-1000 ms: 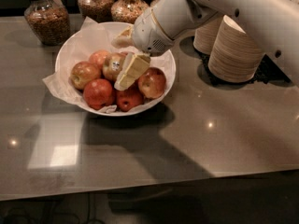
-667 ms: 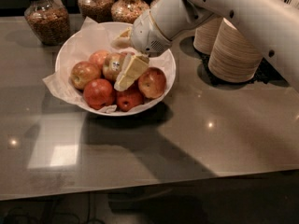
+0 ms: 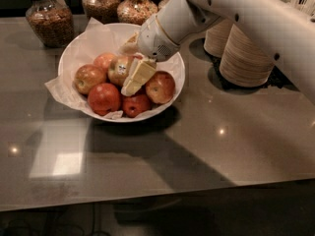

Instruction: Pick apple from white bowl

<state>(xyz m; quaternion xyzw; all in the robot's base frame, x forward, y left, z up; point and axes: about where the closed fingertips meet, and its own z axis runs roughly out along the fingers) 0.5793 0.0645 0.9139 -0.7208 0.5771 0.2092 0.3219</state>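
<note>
Forearm (image 3: 256,18) swung lower across tan bowl stack (image 3: 243,58); pincer (image 3: 132,73), at apple (image 3: 116,73) in white bowl (image 3: 178,80), marginally lower.

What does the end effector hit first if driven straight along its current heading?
Likely a red apple: the end effector points down-left inside the white bowl, its tip near that one, beside the stickered apple. Depth is unclear.

The pale yellow, stickered apple (image 3: 118,71) lies in the paper-lined white bowl (image 3: 180,73), hand (image 3: 131,82) just beside it.
</note>
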